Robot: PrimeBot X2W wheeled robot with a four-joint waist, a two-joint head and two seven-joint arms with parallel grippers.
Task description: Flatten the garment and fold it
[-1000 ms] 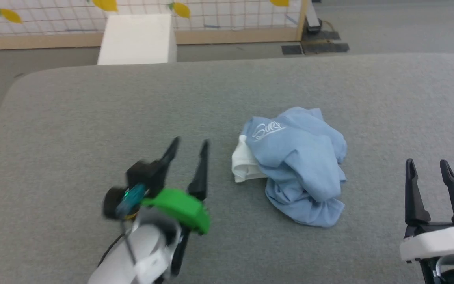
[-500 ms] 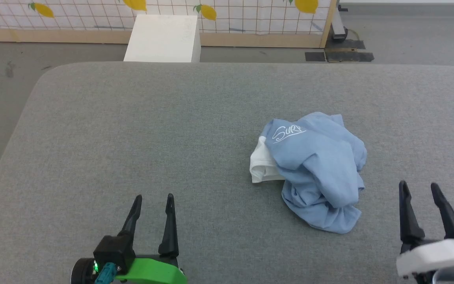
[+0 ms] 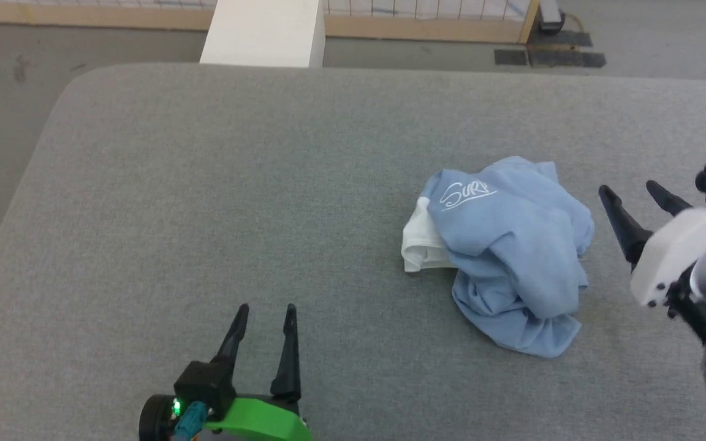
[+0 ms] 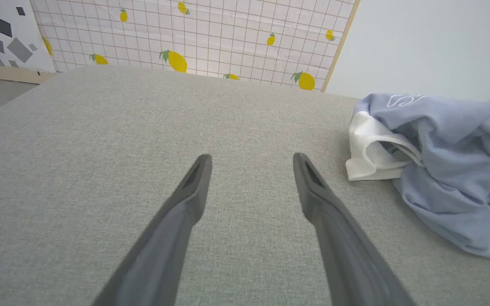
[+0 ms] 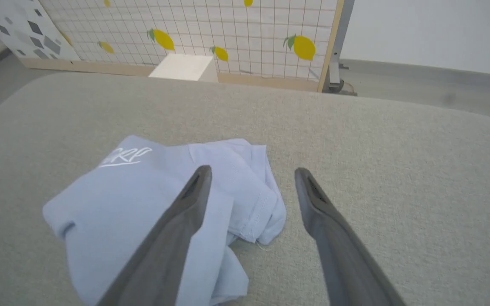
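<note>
The garment (image 3: 506,257) lay crumpled in a heap on the bench (image 3: 236,184). The right end effector (image 3: 626,185) hovered just beside it and the left end effector (image 3: 267,306) well apart from it, both open and empty. Being light and limp, the cloth would probably sag and bunch, so its hemmed edge (image 5: 262,208) looked the surest hold.

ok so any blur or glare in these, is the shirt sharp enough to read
Head view: even light, no glare, the shirt is sharp with a thin shadow beneath it, and the right gripper is slightly smeared. Left wrist view: shirt crisp, the near fingers soft. Right wrist view: softer overall, and the table edge is bowed by the wide lens.
</note>
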